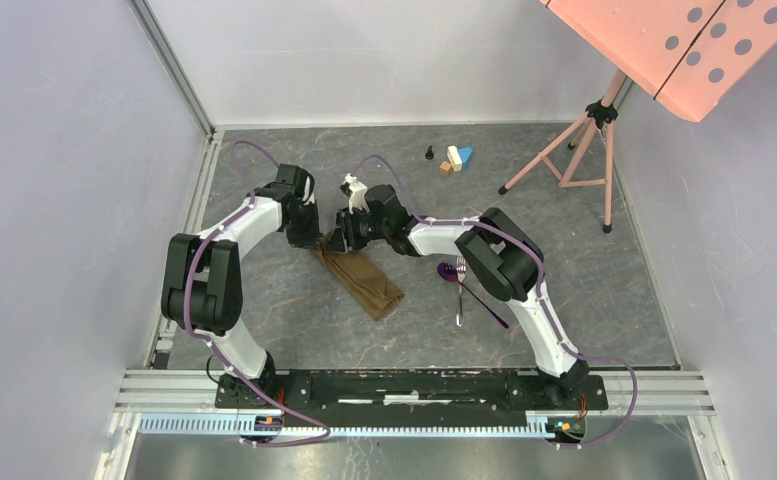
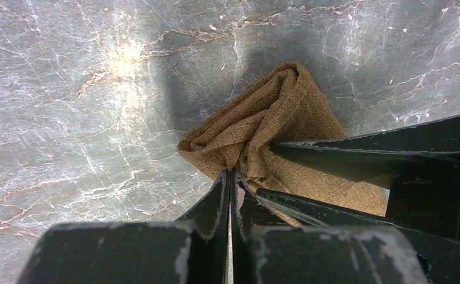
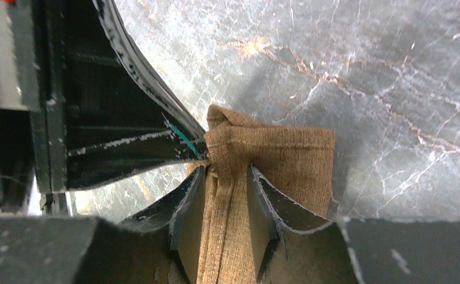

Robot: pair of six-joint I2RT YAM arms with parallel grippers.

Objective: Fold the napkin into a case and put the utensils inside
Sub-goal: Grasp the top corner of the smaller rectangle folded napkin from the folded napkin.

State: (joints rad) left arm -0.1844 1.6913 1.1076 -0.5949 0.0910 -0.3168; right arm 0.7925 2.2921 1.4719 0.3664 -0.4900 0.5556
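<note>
The brown napkin point(image 1: 366, 281) lies folded as a narrow strip on the grey marble table, running from mid-table toward the near right. Both grippers meet at its far end. My left gripper point(image 1: 310, 238) is shut, its tips point(image 2: 230, 173) pinching the bunched cloth edge point(image 2: 274, 112). My right gripper point(image 1: 340, 240) is partly open around several layers of the napkin point(image 3: 286, 157), which fill the gap between its fingers point(image 3: 187, 204). The purple spoon point(image 1: 450, 270) and the silver fork point(image 1: 459, 290) lie crossed on the table to the right of the napkin, under the right arm's elbow.
Small coloured toy blocks point(image 1: 454, 158) sit at the back of the table. A pink stand's tripod legs point(image 1: 574, 150) stand at the back right. White walls close in the left and far sides, and a metal rail point(image 1: 404, 385) runs along the near edge.
</note>
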